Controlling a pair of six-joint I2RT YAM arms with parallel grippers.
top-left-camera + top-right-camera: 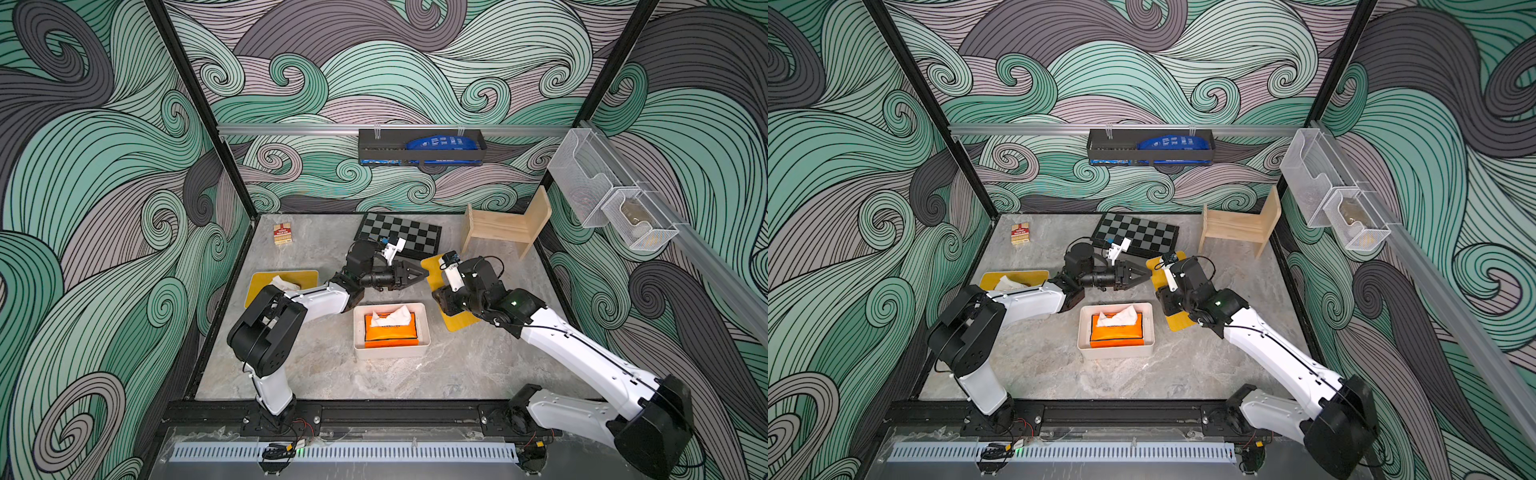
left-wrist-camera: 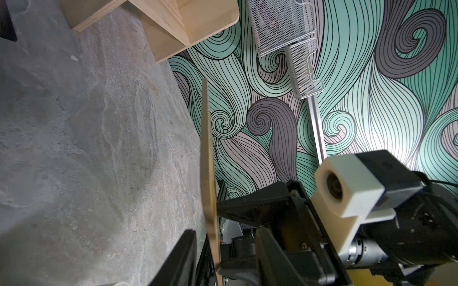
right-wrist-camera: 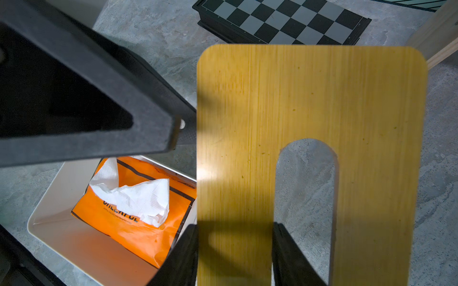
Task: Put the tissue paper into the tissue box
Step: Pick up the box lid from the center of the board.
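The white tissue box [image 1: 424, 328] sits mid-table with the orange tissue paper pack [image 1: 390, 334] inside it and a white sheet [image 3: 138, 195] sticking up from the pack. My right gripper [image 3: 235, 247] is shut on a yellow slotted board [image 3: 309, 99], pinching the strip beside its slot. It holds the board off the table, right of the box [image 3: 74, 235]. My left gripper [image 2: 225, 232] reaches in from the left. It is open, with the board's edge [image 2: 207, 173] between its fingers and a gap on each side. Both top views show its tips [image 1: 424, 273] at the board [image 1: 432, 266].
A chessboard [image 1: 399, 237] and a wooden stand [image 1: 507, 226] are at the back, with a small card box [image 1: 282, 233] at back left. A second yellow board [image 1: 259, 286] with crumpled tissue [image 1: 284, 284] lies left. A wire basket [image 1: 598, 187] hangs on the right wall.
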